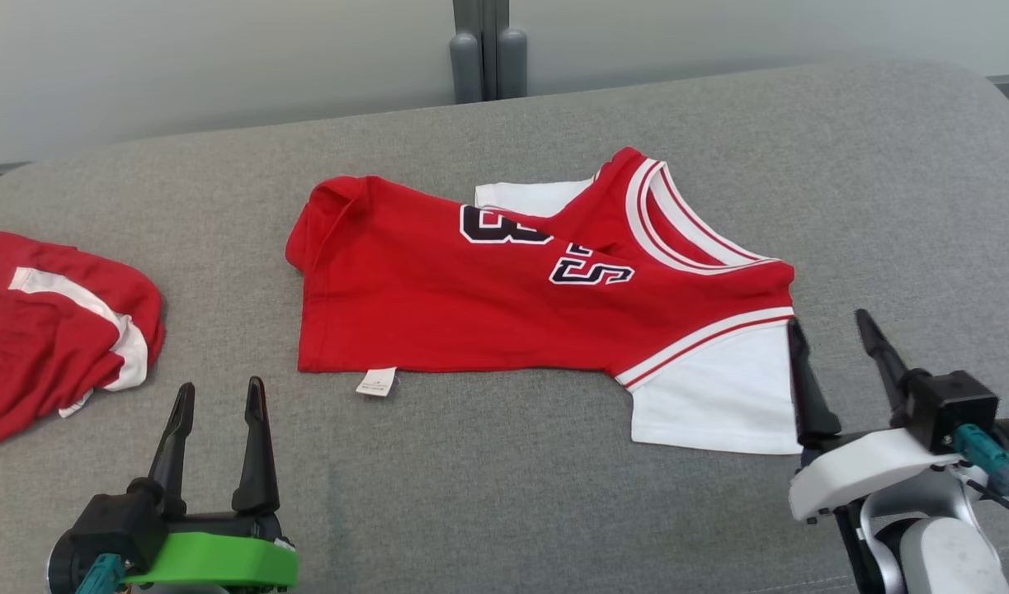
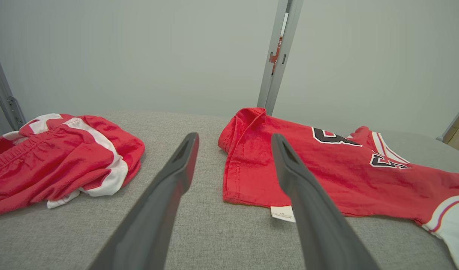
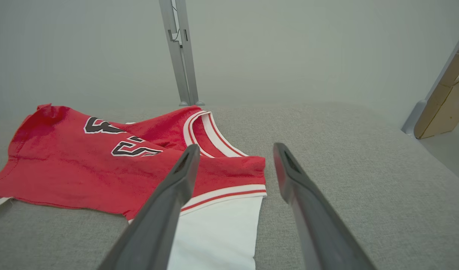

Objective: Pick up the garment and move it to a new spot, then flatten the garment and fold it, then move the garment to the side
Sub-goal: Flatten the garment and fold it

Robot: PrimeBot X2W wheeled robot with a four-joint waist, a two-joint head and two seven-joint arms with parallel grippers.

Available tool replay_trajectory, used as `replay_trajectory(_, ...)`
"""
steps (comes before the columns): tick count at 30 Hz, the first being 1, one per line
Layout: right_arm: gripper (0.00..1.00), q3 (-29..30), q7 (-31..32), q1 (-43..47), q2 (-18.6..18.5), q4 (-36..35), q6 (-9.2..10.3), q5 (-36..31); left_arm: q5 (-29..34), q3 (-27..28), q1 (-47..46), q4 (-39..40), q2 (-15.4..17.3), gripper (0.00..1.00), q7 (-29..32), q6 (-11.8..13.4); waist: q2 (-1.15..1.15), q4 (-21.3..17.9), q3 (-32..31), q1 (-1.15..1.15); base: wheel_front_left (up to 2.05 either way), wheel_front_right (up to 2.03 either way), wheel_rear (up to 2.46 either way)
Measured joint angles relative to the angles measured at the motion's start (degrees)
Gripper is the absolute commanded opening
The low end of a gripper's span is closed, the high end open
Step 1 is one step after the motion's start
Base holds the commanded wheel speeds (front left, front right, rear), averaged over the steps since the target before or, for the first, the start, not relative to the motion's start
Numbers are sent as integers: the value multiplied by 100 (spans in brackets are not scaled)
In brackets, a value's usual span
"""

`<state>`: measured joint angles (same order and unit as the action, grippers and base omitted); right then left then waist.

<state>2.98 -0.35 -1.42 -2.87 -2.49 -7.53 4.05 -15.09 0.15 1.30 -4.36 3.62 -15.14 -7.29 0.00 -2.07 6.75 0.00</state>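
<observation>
A red jersey (image 1: pixel 504 305) with white sleeves and dark numbers lies folded in half lengthwise across the middle of the grey surface, collar to the right, a white label at its near hem. It shows too as the jersey (image 2: pixel 327 176) in the left wrist view and the jersey (image 3: pixel 94 168) in the right wrist view. My left gripper (image 1: pixel 217 403) stands open near the front left, short of the hem and holding nothing. My right gripper (image 1: pixel 832 328) is open beside the white sleeve (image 1: pixel 719 396), its left finger at the sleeve's right edge.
A second red and white garment (image 1: pixel 50 322), crumpled, lies at the left edge of the grey padded surface (image 1: pixel 884 206). A metal post (image 1: pixel 487 49) stands behind the surface against a pale wall. A cardboard box stands at the far right.
</observation>
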Motion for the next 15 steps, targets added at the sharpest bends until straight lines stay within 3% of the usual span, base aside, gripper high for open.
replay_trajectory(6,100,-491,-559,30,-119,307,-1,-26,1,63,157,-125,-4,100,0,-1,0,6,-301,0,0,0,0)
replay_trajectory(15,100,-522,-935,51,-151,783,-1,41,18,204,389,-290,-7,100,0,32,0,40,-713,0,0,0,0)
